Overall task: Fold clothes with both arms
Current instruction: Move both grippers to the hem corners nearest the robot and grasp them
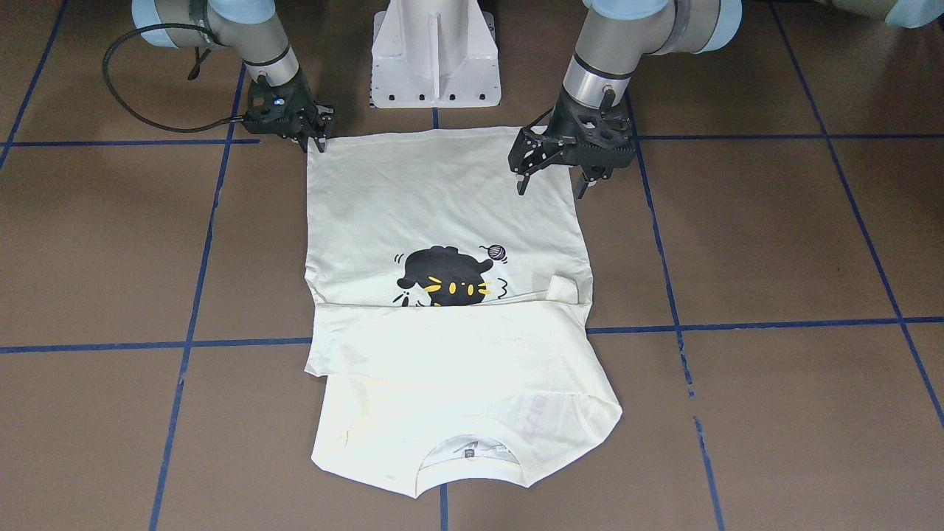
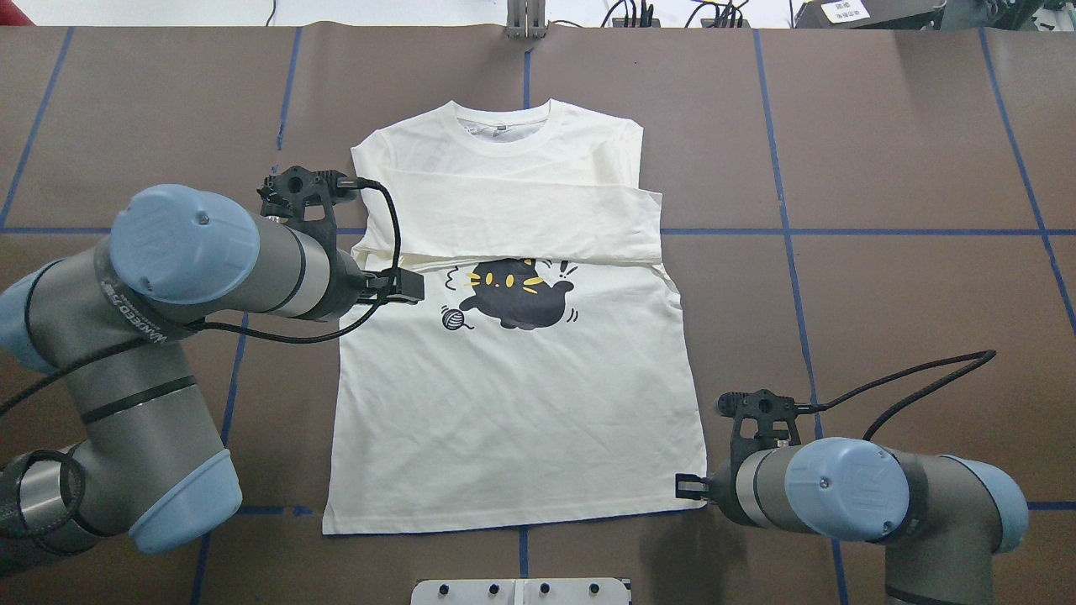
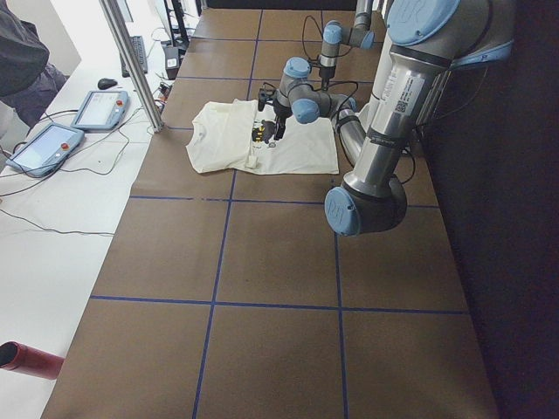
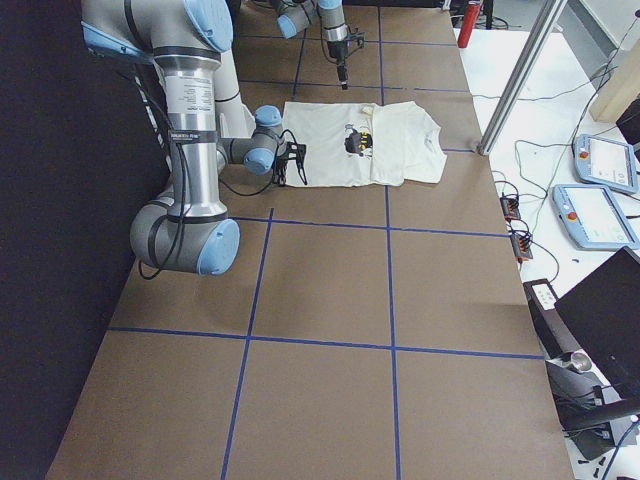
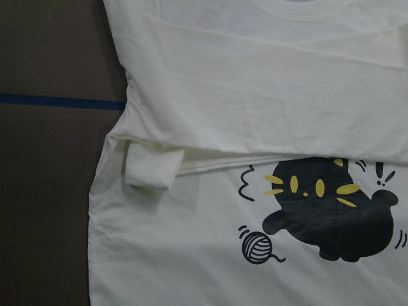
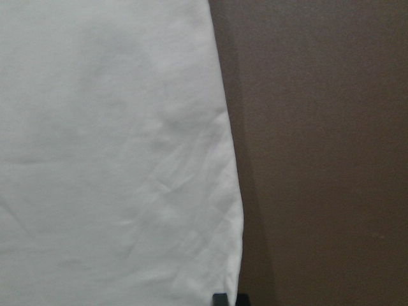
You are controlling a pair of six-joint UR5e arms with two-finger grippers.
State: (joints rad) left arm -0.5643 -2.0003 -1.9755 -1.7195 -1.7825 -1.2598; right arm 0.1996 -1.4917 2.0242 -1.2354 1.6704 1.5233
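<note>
The cream T-shirt (image 1: 442, 206) (image 2: 513, 403) lies flat, print side up, with its collar (image 2: 504, 118) away from the robot. Both sleeves are folded across the chest, hiding the top of the black cat print (image 2: 517, 294). A sleeve cuff (image 5: 153, 166) pokes out at the shirt's left edge. My left gripper (image 1: 551, 183) (image 2: 410, 286) hangs open and empty, raised above the shirt's left side. My right gripper (image 1: 317, 141) (image 2: 685, 486) sits low at the hem's right corner. Its fingertips (image 6: 223, 299) look shut on that corner.
The brown table carries blue tape lines (image 1: 243, 343). The white pedestal base (image 1: 435, 59) stands just behind the hem. Off the far edge are a metal post (image 4: 520, 80) and teach pendants (image 3: 100, 109). A red cylinder (image 3: 26, 360) lies off the far edge, to the left.
</note>
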